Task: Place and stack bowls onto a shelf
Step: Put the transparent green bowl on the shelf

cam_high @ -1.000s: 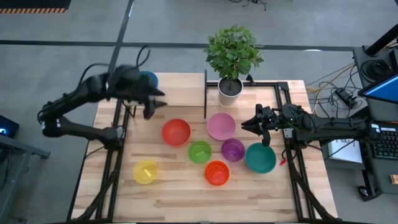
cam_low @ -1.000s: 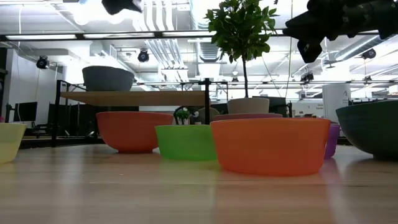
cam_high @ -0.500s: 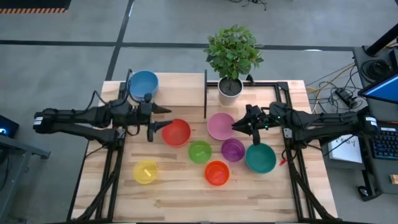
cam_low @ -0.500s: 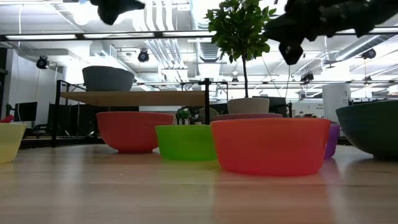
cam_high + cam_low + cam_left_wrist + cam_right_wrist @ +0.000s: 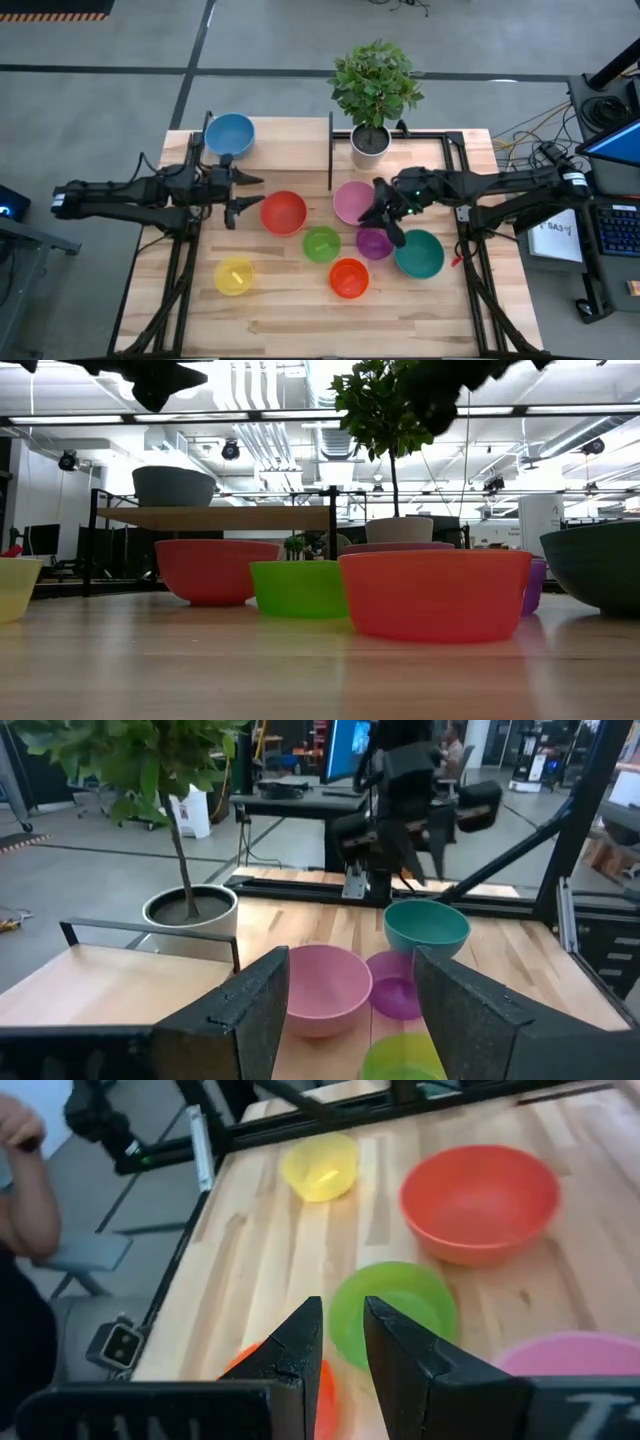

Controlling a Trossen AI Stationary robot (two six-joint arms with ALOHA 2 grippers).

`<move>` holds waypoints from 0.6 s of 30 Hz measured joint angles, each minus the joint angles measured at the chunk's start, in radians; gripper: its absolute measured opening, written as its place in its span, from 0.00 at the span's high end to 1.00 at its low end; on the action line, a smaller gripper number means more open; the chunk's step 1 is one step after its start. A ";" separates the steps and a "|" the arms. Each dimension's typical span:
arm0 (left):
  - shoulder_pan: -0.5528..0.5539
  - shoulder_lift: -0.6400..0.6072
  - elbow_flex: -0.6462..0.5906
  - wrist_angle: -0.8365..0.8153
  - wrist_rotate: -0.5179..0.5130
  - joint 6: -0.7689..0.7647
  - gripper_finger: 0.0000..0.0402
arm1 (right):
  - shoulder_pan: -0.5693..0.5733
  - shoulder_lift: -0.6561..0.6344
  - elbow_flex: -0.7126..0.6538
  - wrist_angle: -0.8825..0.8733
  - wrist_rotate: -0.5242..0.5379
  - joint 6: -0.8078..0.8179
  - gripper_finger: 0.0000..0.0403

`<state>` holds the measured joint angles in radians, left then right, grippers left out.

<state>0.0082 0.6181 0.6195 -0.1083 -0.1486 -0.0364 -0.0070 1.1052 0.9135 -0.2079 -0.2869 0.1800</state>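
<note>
Blue bowl (image 5: 230, 133) sits mouth-up on the shelf (image 5: 270, 140); left end effector (image 5: 243, 196) spread, right end effector (image 5: 385, 216) narrowly parted.

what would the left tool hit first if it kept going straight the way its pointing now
Most likely the red bowl. In the high view the left tool is open, empty and points across the table at that bowl's near rim. Its height is unclear, so it might pass over the red bowl toward the pink bowl.

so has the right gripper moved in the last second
Yes. In the high view the right gripper has travelled from beside the teal bowl toward the table's middle, and now sits over the near edge of the pink bowl.
</note>
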 joint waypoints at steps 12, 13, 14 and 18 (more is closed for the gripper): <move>0.000 -0.023 -0.016 -0.012 0.000 0.005 0.51 | 0.052 0.308 0.322 -0.357 0.078 -0.016 0.83; 0.000 -0.022 -0.016 -0.011 0.000 0.005 0.51 | 0.051 0.330 0.341 -0.375 0.078 -0.017 0.83; 0.000 -0.021 -0.016 -0.011 0.000 0.005 0.51 | 0.051 0.353 0.359 -0.387 0.078 -0.028 0.83; 0.000 -0.016 -0.016 -0.011 0.000 0.006 0.51 | 0.050 0.445 0.416 -0.389 0.079 -0.075 0.83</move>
<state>0.0082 0.6021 0.6033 -0.1190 -0.1482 -0.0305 0.0428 1.5502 1.3293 -0.5969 -0.2081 0.1050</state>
